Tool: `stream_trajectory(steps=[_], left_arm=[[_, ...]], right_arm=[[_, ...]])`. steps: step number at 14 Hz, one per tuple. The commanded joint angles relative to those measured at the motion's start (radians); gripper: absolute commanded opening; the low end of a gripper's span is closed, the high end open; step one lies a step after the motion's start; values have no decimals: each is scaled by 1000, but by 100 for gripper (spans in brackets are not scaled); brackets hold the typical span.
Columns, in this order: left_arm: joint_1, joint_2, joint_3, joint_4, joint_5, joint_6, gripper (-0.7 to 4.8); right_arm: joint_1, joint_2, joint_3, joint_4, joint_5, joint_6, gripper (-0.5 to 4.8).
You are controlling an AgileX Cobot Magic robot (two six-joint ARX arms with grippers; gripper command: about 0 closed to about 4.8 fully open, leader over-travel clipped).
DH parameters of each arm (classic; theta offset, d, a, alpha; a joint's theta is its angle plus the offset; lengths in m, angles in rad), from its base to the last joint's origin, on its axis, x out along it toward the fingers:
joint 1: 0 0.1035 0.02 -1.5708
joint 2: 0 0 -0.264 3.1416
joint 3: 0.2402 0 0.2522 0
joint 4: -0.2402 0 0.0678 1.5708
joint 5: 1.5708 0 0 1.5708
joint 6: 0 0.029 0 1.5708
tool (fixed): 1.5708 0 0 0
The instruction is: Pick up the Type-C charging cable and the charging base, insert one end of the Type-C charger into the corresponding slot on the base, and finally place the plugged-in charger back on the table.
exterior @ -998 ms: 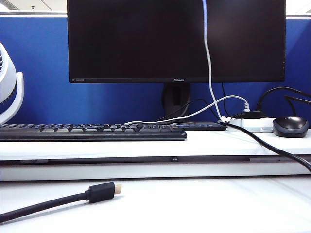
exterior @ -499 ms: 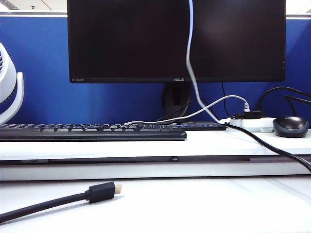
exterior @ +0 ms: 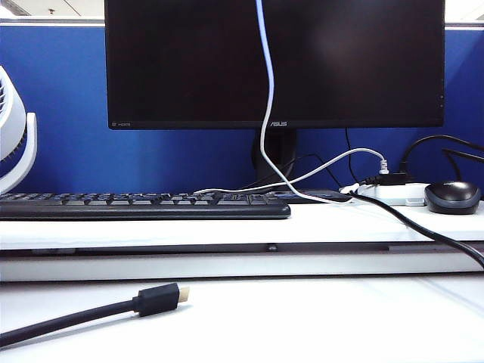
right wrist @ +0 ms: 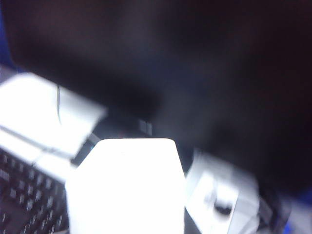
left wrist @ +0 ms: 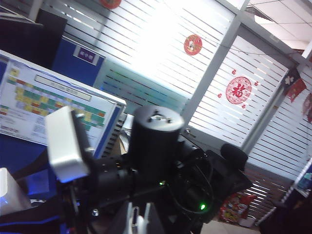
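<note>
**Left gripper** [left wrist: 135, 222]: out of the exterior view. Jaws closed to almost nothing. A pale sliver shows between them, which you may take for the plug end.

**Type-C charging cable** [exterior: 265, 113]: drops from the exterior view's 12 o'clock edge. Its tail lies on the table [exterior: 325, 227] ledge, at 3 o'clock of the keyboard [exterior: 144, 204].

**Right gripper**: fingers hidden. The charging base [right wrist: 126, 187] is blurred and fills the near field aloft, so count it as held.

**Status**: both items are lifted. Joining and setting down remain for you.

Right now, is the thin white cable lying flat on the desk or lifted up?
Lifted: the white cable hangs from above the picture, past the monitor, down to the shelf.
</note>
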Motion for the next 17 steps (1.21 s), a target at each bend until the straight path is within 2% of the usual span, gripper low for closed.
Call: stream_trajectory(steps=[1,3,8,10,12,13,14,15,17], left_arm=[[0,-4,5,-27,8,13,-6],[0,-4,5,-27,9,16,-6],[0,-4,5,-34,24,20,-6],[0,-4,5,-35,28,20,-6],[0,-4,5,-36,31,20,-6],[0,-4,5,-41,31,20,-6],[0,-4,5,-41,31,21,-6],[0,-4,5,-42,31,24,-6],[0,-4,5,-41,31,26,-6]], right_arm=[[-69,303,5,-274,-211,54,-1],[-82,380,5,-317,-248,54,-1],[-137,503,3,-353,-247,53,-1],[-169,558,3,-367,-298,53,-1],[-195,628,3,-369,-305,53,-1],[-198,681,3,-368,-307,53,14],[-198,705,3,-374,-311,53,275],[-198,703,4,-375,-314,54,451],[-198,684,4,-375,-310,57,463]])
